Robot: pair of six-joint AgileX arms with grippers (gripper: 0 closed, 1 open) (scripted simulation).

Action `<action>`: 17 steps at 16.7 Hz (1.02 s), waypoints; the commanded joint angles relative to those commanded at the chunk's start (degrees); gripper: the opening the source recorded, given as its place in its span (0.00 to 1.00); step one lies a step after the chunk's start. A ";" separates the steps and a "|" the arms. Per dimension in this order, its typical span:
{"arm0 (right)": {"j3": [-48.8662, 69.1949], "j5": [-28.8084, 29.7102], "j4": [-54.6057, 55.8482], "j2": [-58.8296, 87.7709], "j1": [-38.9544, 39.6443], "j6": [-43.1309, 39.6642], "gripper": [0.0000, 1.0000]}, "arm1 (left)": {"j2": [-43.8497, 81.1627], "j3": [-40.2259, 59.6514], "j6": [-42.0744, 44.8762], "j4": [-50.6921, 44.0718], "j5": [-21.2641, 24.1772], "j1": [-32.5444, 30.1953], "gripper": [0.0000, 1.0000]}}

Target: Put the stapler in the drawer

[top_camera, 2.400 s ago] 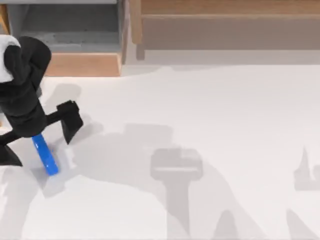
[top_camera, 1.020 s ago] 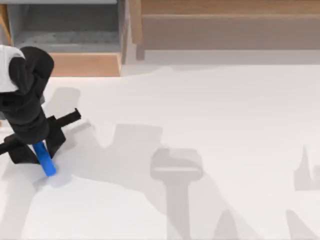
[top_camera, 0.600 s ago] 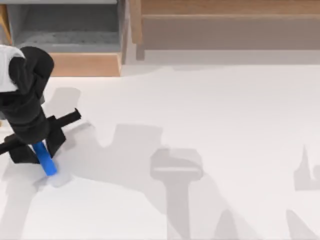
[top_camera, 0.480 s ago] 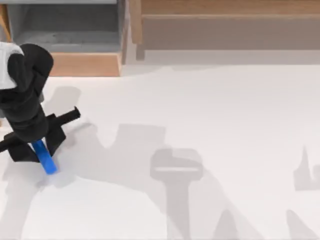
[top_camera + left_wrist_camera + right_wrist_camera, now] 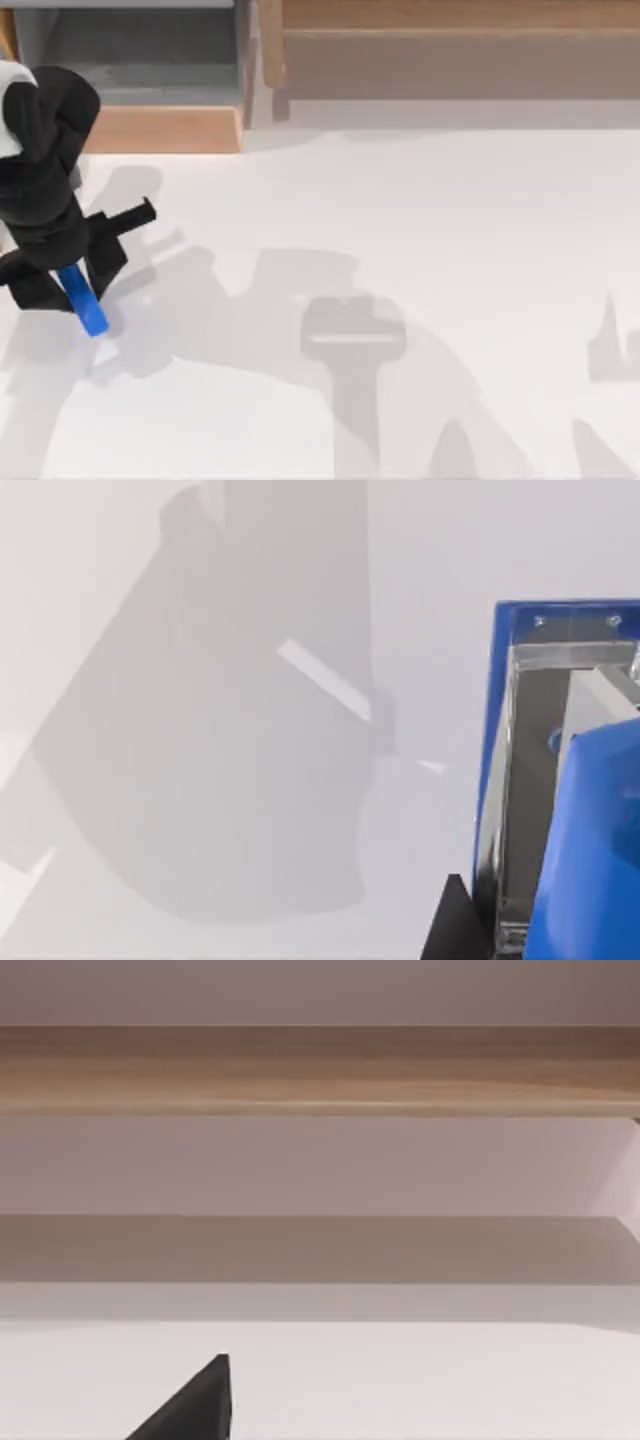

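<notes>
**Stapler gripped at the table's nine o'clock edge**

While my right arm sits parked, my left gripper [image 5: 68, 285] pinches the smooth, round-ended blue stapler [image 5: 84, 303], fingers closed on its upper end. The boxy drawer [image 5: 165, 128], tan wooden front and grey walls, lies at twelve o'clock from it

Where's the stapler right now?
In the top view the stapler is at the table's left side, gripped by the left gripper, in front of the open drawer and not yet in it.
</notes>
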 joint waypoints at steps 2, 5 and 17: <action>0.00 0.00 0.00 0.00 0.00 0.00 1.00 | -0.12 0.57 0.43 0.08 0.26 0.15 0.00; 0.00 0.00 0.00 0.00 0.00 0.00 1.00 | -0.69 5.81 4.03 0.28 2.29 1.73 0.00; 0.00 0.00 0.00 0.00 0.00 0.00 1.00 | 8.75 55.96 34.15 -10.85 9.68 21.48 0.00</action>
